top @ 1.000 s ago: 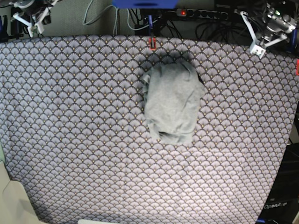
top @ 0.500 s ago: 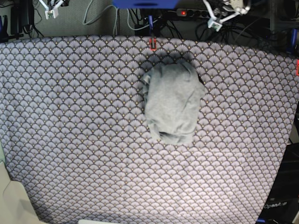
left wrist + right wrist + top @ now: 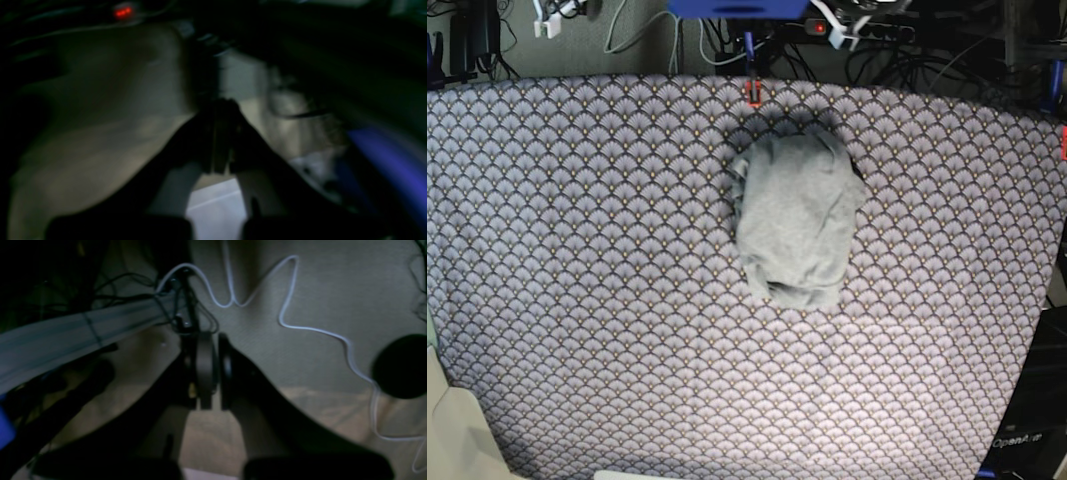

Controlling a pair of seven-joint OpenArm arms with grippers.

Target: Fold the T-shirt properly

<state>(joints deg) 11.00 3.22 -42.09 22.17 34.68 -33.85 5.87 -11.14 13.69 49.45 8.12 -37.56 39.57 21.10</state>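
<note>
Your grey T-shirt (image 3: 797, 218) lies bunched in a rounded heap on the purple scallop-patterned tablecloth (image 3: 577, 300), a little beyond the middle, touched by neither arm. Your left gripper (image 3: 220, 140) has its jaws pressed together on nothing, off the table's far edge. Your right gripper (image 3: 206, 370) is likewise closed and empty, above a white cable (image 3: 300, 323)

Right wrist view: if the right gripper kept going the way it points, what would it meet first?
Probably the dark cable bundle beside the pale ribbed strip, just past the shut right gripper; depth is unclear.
</note>
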